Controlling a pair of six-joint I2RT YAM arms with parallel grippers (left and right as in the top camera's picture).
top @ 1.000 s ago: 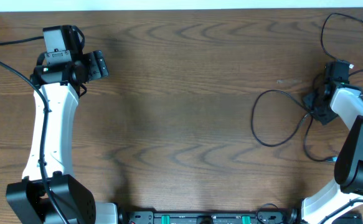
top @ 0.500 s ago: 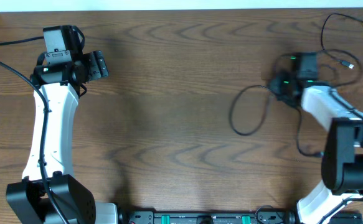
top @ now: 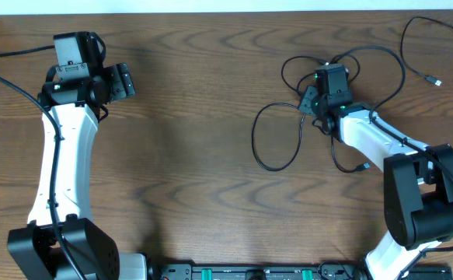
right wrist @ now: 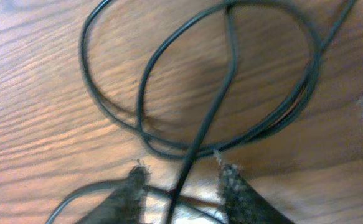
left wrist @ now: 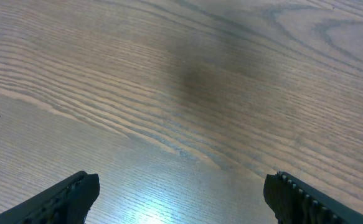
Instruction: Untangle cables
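Far left, the left arm (top: 63, 155) runs along the table's (top: 210, 194) left side, and the left gripper (top: 125, 82) hangs over bare wood, well apart from everything else. Its wrist cam shows the fingers (left wrist: 69, 199) spread wide with nothing but wood grain between them. A thick black arm wire (top: 8, 53) trails off that side.

Right of centre are the cables (top: 277, 136). They're thin black cords, with one big oval loop lying flat and more loops bunched up behind it. The right gripper (top: 311, 99) sits right on top of that bunch, so from overhead the spot where the strands cross is hidden. The wrist cam is blurry, but its fingers (right wrist: 231, 186) are parted. One black strand runs up between them with a gap on both sides, so it isn't pinched. A couple of loops overlap just ahead of the tips. The right arm (top: 374, 140) also covers part of a smaller loop.

Further right, another black cord (top: 403, 39) curls near the far corner, with its plug end (top: 436, 80) lying free. Can't tell if it joins the bunch.
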